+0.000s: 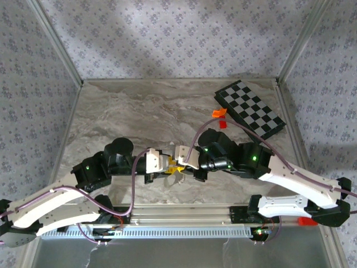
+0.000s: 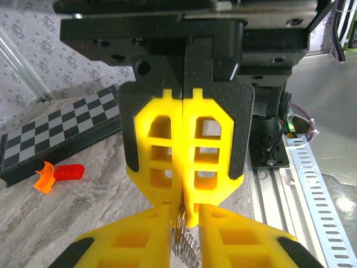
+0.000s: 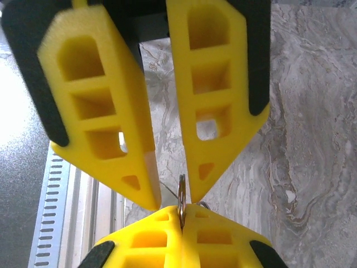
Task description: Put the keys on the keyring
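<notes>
The silvery keyring (image 3: 181, 192) stands edge-on, pinched at its lower part by my right gripper (image 3: 181, 216), which is shut on it. My left gripper (image 2: 185, 210) is open; its yellow fingers (image 2: 134, 240) stand on either side of the keyring (image 2: 179, 229) and its dangling chain (image 2: 192, 251). In the right wrist view the left gripper (image 3: 175, 201) comes down from above with the ring in its gap. From the top, both grippers meet tip to tip near the front edge: left gripper (image 1: 167, 166), right gripper (image 1: 182, 166). I cannot tell the yellow-headed key apart from the yellow pads.
A black-and-white chessboard (image 1: 251, 109) lies at the back right, with an orange block (image 1: 218, 113) and a red block (image 1: 223, 124) beside it. A slotted aluminium rail (image 1: 184, 215) runs along the table's near edge, just below the grippers. Patterned walls enclose the marble table (image 1: 139, 111).
</notes>
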{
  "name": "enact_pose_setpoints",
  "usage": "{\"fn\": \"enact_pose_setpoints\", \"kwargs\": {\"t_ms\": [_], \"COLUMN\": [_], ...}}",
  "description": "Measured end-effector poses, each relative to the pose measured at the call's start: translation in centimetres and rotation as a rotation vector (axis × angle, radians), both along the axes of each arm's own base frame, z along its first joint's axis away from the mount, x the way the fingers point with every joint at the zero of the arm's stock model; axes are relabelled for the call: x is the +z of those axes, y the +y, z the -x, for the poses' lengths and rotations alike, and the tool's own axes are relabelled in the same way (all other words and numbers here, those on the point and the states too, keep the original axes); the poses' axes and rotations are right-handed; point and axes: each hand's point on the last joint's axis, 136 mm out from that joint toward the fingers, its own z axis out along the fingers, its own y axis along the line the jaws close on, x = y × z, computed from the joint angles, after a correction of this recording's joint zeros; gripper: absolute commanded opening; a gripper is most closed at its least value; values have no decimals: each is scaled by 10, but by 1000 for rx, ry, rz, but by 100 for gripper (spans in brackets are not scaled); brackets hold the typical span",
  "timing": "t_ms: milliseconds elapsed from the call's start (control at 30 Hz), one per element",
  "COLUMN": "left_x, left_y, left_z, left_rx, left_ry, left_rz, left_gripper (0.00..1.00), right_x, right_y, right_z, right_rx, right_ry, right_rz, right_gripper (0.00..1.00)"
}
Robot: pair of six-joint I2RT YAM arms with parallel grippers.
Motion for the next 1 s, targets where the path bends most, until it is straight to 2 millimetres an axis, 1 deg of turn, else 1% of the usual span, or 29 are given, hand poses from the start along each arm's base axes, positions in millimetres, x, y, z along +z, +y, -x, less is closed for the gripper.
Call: {"fn": "enact_pose_setpoints", "kwargs": {"t_ms": [33, 133, 167, 200, 233, 267, 367, 433, 667, 700, 767, 833, 933, 1000], "left_x": [-1, -2, -2, -1, -1, -1, -3, -3, -2, -1, 1, 3, 2, 3], "left_y": [0, -1, 0, 0, -1, -1, -2, -2, -2, -2, -1, -1, -2, -1], "left_z": [0, -1, -2, -2, -3, -3, -2, -2, -2, -1, -1, 1, 7, 10], "left_rx": [0, 1, 6, 9, 12, 13, 5, 4, 2, 1, 5, -3, -27, -40], "left_ry": [2, -1, -4, -7, -6, -4, -8, -7, -9, -10, -5, 6, 28, 31], "left_rz": [-5, -11, -11, -10, -11, -12, -22, -21, -19, -17, -2, 21, 42, 54], "left_gripper": [20, 26, 26, 23, 16, 11, 6, 0, 0, 0, 0, 0, 0, 0], "right_x": [1, 3, 3, 3, 3, 4, 5, 5, 5, 5, 7, 9, 8, 9], "right_y": [0, 0, 0, 0, 0, -1, -3, -3, -3, -3, -1, 0, 0, -1], "right_z": [1, 2, 2, 3, 3, 3, 3, 3, 3, 3, 2, 3, 7, 9], "right_rx": [3, 11, 13, 14, 15, 16, 11, 11, 11, 11, 5, 3, -1, -2], "right_ry": [1, 7, 8, 8, 8, 7, 3, 3, 1, -1, -3, -3, -2, -4], "right_rz": [-4, -13, -15, -17, -21, -26, -33, -34, -38, -42, -67, -105, -148, -176], "right_gripper": [0, 0, 0, 0, 0, 0, 0, 0, 0, 2, 15, 22, 23, 22]}}
